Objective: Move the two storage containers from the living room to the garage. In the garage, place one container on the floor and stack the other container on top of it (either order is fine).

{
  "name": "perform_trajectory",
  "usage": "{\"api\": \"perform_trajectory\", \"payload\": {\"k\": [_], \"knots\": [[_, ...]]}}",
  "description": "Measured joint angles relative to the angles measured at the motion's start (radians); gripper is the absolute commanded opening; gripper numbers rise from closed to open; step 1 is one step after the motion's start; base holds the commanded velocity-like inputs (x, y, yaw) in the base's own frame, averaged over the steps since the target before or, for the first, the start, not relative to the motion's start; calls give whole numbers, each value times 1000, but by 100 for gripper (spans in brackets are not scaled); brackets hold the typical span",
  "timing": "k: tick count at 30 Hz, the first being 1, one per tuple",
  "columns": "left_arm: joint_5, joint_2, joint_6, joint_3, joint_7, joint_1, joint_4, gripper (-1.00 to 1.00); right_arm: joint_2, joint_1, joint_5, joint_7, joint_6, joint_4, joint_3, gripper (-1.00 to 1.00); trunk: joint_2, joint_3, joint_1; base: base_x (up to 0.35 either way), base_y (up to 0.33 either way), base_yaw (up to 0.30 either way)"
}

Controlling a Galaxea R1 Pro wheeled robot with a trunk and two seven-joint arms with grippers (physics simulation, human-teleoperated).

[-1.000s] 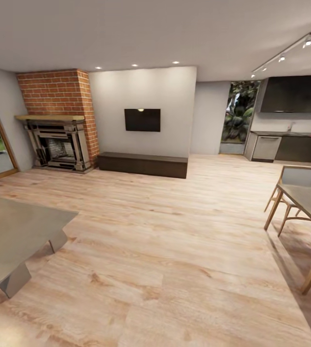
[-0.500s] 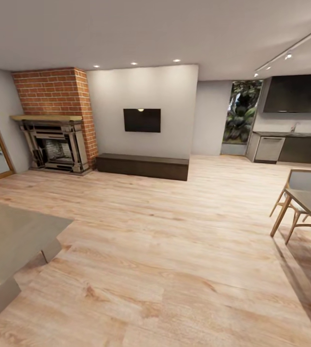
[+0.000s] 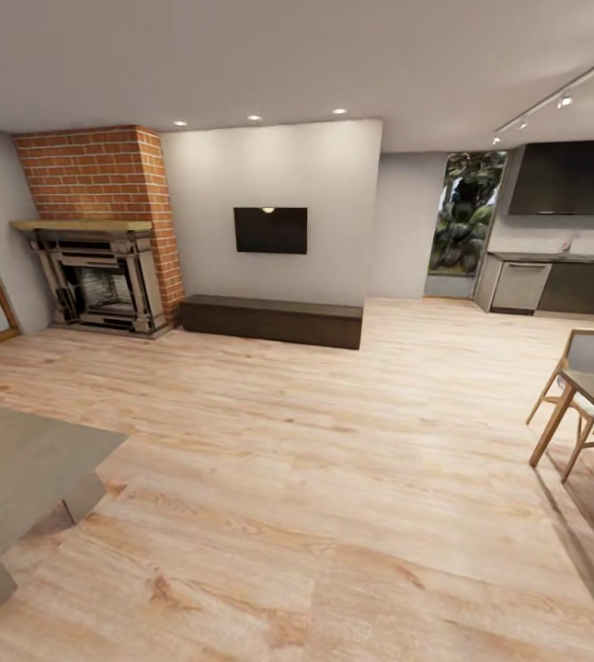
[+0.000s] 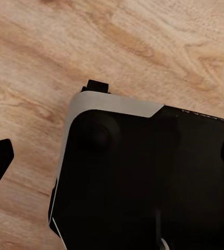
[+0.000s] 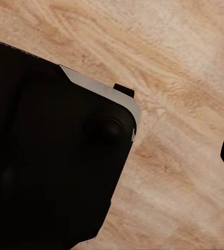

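Facing the living room's brick fireplace (image 3: 104, 230) and dark bench (image 3: 274, 319), I am judging the unseen containers as probably light, rigid, rim-graspable; finger spread unclear.

**Room fixtures on view**

We list: a red brick fireplace (image 3: 104, 230) at the left wall; a black wall-mounted television (image 3: 270, 230); beneath it a long low dark-brown bench (image 3: 271, 319); a light wooden chair (image 3: 580, 405) at right; dark kitchen cabinets (image 3: 568, 234) beyond.

The head camera faces the far fireplace (image 3: 104, 276); both wrist cameras look down onto wood floor (image 4: 143, 47).
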Motion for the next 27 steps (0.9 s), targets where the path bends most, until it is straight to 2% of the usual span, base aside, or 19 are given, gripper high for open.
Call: {"api": "perform_trajectory", "payload": {"k": [27], "knots": [[0,0,-9,1,1,0,0,100,1,0,0,0,0,0,0,100,0,0,0,332,0,0]]}}
